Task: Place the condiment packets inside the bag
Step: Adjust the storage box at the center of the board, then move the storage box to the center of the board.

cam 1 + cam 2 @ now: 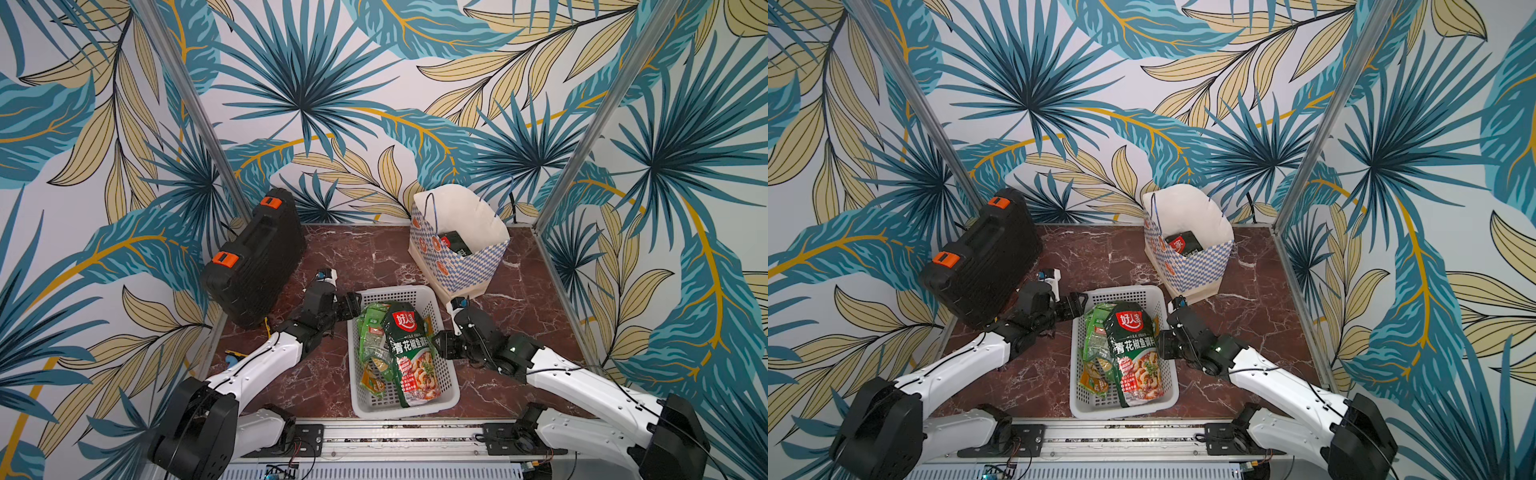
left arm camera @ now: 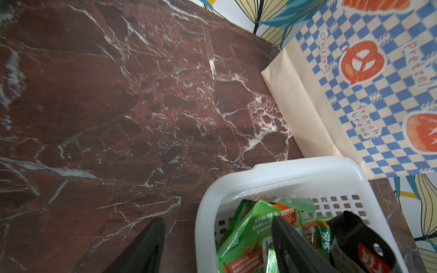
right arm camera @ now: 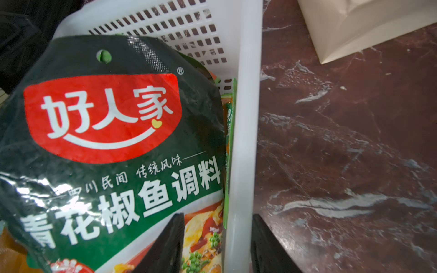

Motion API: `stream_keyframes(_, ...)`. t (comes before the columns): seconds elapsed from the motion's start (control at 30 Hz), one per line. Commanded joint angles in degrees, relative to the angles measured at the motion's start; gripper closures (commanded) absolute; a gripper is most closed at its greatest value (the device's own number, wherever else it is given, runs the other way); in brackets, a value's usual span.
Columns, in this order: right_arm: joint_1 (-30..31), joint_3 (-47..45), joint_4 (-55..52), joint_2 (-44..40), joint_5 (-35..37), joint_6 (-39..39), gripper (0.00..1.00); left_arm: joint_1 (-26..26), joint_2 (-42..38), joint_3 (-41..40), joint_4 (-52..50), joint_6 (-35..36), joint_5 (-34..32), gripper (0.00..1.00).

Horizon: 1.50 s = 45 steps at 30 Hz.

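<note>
The checkered paper bag (image 1: 461, 266) (image 1: 1192, 266) stands open at the back right with one dark pouch (image 1: 457, 243) inside. A large dark-green pouch with a red logo (image 1: 409, 357) (image 3: 106, 141) lies on several small green and orange packets (image 1: 370, 332) (image 2: 248, 231) in the white basket (image 1: 407, 411). My left gripper (image 1: 353, 305) (image 2: 217, 219) is open astride the basket's left rim, one finger over the green packets. My right gripper (image 1: 436, 338) (image 3: 217, 216) straddles the right rim (image 3: 243, 118), jaws apart, one finger over the large pouch's edge.
A black case with orange latches (image 1: 257, 257) leans against the left wall, close behind my left arm. The basket sits mid-table just in front of the bag's base (image 2: 307, 106). Bare marble tabletop (image 2: 142, 106) lies between case, basket and bag.
</note>
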Motion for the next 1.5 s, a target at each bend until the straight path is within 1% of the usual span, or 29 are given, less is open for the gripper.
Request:
stream_keyframes(0.0,1.15,3.31,9.84,4.4,1.08,2.89,0.51,1.41,-2.41,-1.14,-1.56,0.56,-1.13,0.22)
stream_keyframes(0.03,1.65,4.64,11.04,6.14,1.41,3.03,0.52,1.68,-2.75,-1.18,-1.8,0.77,-1.42,0.22)
stream_keyframes(0.1,2.33,7.23,12.53,9.91,2.6,3.03,0.59,2.58,-3.06,-1.19,-2.38,0.72,-2.07,0.22)
stream_keyframes(0.27,2.83,15.19,12.07,19.17,7.97,3.25,0.85,6.38,-6.0,-1.29,-5.83,0.65,-3.46,0.21)
stream_keyframes(0.3,4.32,16.66,11.55,20.69,9.55,3.18,0.89,6.9,-7.12,-1.48,-6.53,0.53,-4.29,0.21)
stream_keyframes(0.37,4.57,20.19,9.91,24.2,12.33,2.9,0.96,7.77,-10.04,-2.46,-7.45,0.03,-6.7,0.19)
stream_keyframes(0.47,4.59,24.87,8.86,28.87,15.07,1.94,0.98,8.09,-14.47,-3.85,-8.66,-0.26,-11.27,0.18)
stream_keyframes(0.5,4.55,26.54,6.32,30.31,15.44,1.14,0.98,8.07,-16.01,-3.99,-9.33,-0.27,-12.52,0.17)
stream_keyframes(0.57,4.6,29.53,3.23,31.66,15.86,-0.56,0.94,8.12,-18.92,-4.09,-11.69,-0.42,-15.84,0.16)
stream_keyframes(0.6,4.7,29.58,3.13,31.39,15.76,-1.52,0.88,8.11,-20.11,-4.17,-12.79,-0.76,-17.22,0.16)
stream_keyframes(0.67,4.91,29.01,2.12,29.87,14.56,-4.05,0.7,8.11,-22.69,-4.64,-14.77,-2.21,-19.55,0.15)
stream_keyframes(0.77,5.19,26.65,-0.23,26.9,14.03,-7.06,0.5,8.12,-25.49,-6.57,-14.66,-5.96,-18.44,0.1)
stream_keyframes(0.83,5.23,25.27,-1.59,26.27,13.63,-8.49,0.43,8.07,-26.2,-7.65,-13.58,-7.42,-15.41,0.08)
stream_keyframes(0.9,5.23,24.54,-2.42,27.23,12.1,-9.92,0.42,8.11,-25.7,-8.03,-12.88,-8.39,-13.71,0.08)
stream_keyframes(1.0,5.21,25.54,-3.01,31.41,8.89,-11.39,0.42,8.07,-24.44,-7.66,-12.87,-8.7,-13.51,0.07)
stream_keyframes(1.1,5.21,27.85,-3.01,35.85,8.6,-11.78,0.48,8.11,-24.24,-7.75,-12.1,-8.17,-13.36,0.07)
stream_keyframes(1.13,5.19,29.09,-3.1,37.08,8.84,-11.91,0.52,8.11,-24.32,-7.82,-11.93,-8.08,-13.41,0.07)
stream_keyframes(1.23,5.16,33.96,-5.0,40.66,11.35,-11.28,0.68,8.11,-24.43,-7.89,-11.73,-7.66,-13.77,0.06)
stream_keyframes(1.27,5.21,35.8,-5.81,41.62,12.69,-10.91,0.76,8.09,-24.6,-7.86,-11.7,-7.51,-13.9,0.06)
stream_keyframes(1.3,5.21,37.56,-6.6,42.38,14.38,-10.5,0.82,8.11,-24.68,-7.86,-11.71,-7.39,-14.13,0.06)
stream_keyframes(1.4,4.33,43.53,-9.91,45.36,19.2,-9.02,0.91,8.12,-25.37,-7.86,-12.06,-7.05,-15.04,0.06)
stream_keyframes(1.47,3.34,47.2,-10.72,47.8,20.0,-8.55,0.93,8.12,-26.12,-7.86,-12.32,-6.79,-15.94,0.06)
